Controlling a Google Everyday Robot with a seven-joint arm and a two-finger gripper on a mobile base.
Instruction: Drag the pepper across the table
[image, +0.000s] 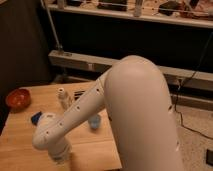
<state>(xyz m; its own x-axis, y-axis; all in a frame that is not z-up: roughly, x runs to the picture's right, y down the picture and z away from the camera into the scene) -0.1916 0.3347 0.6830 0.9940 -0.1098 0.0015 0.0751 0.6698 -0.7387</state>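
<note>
A red-orange bowl (18, 98) sits at the worktop's (95, 150) left edge. Nearer me, the arm drops its tool (60, 156) low over the front planks. The pepper is hidden from here.

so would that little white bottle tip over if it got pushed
Probably yes: the white bottle stands upright and looks tall for its narrow base, so a high push would likely topple it. On its side it might roll on the table. The gripper sits low near the table's front, apart from it.
</note>
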